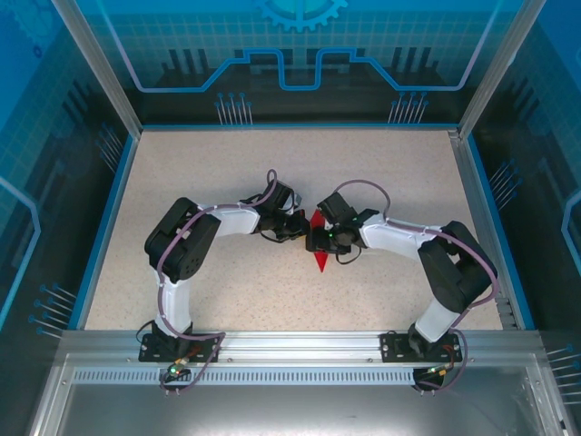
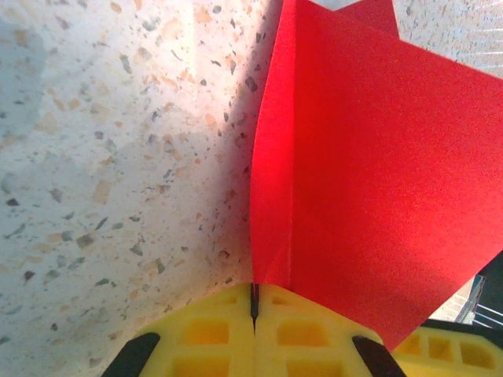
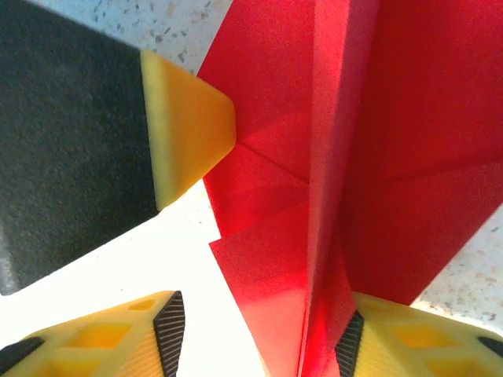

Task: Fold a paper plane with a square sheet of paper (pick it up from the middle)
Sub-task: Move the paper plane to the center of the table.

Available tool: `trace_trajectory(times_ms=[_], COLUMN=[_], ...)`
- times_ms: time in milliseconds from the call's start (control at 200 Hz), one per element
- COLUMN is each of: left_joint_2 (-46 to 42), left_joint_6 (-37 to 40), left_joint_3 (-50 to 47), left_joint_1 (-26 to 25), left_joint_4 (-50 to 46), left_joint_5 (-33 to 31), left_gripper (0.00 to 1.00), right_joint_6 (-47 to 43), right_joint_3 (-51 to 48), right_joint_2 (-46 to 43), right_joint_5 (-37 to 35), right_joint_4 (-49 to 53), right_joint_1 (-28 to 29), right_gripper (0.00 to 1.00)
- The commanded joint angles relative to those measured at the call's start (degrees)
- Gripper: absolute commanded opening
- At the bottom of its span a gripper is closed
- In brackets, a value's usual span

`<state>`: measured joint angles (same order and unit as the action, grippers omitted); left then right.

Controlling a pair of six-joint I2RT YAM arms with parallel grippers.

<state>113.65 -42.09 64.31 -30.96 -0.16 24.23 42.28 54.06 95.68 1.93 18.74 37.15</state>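
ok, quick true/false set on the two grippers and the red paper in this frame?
1. The left gripper is shut on a fold of the red paper. True.
2. The right gripper is clamped fully shut. False: its jaws stand apart, with the paper between them and a gap on one side.
3. The red paper lies flat and unfolded. False: it is folded, with creases showing in the right wrist view, and it is pinched at its fold.
4. Both arms meet near the middle of the table. True.
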Motion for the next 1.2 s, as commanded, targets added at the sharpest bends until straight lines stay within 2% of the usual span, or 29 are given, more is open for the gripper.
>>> trace_trajectory(times_ms=[0, 200, 515, 810, 1035, 1196], left_joint_2=[1.1, 0.8, 0.7, 0.9, 0.8, 0.7], left_joint_6=[0.4, 0.4, 0.9, 1.0, 1.0, 0.9], left_joint_3=[-0.4, -0.7, -0.9, -0.8, -0.8, -0.7], left_joint_1=[0.4, 0.3, 0.3, 0.4, 0.4, 0.4], left_joint_4=[-1.5, -1.5, -1.9, -1.8, -2.0, -2.1], left_joint_5=[-0.1, 0.6, 0.2, 0.3, 0.4, 0.4], left_gripper=[0.0, 0.0, 0.0, 0.0, 0.0, 0.0], right_joint_6=[0.9, 1.1, 2.3, 3.6, 3.9, 4.0], right_joint_3=[0.6, 1.8, 0.6, 0.4, 1.5, 2.6], right_joint_2=[1.3, 2.7, -0.6, -1.4, 0.5, 1.8], right_joint_5=[-3.1, -6.5, -7.8, -8.4, -9.0, -9.7], right_joint_4=[2.2, 4.0, 2.6, 2.8, 3.3, 4.0], right_joint_1=[1.7, 2.6, 2.6, 2.1, 2.1, 2.1], right_gripper=[0.52, 0.54, 0.47, 0.34, 0.18, 0.19])
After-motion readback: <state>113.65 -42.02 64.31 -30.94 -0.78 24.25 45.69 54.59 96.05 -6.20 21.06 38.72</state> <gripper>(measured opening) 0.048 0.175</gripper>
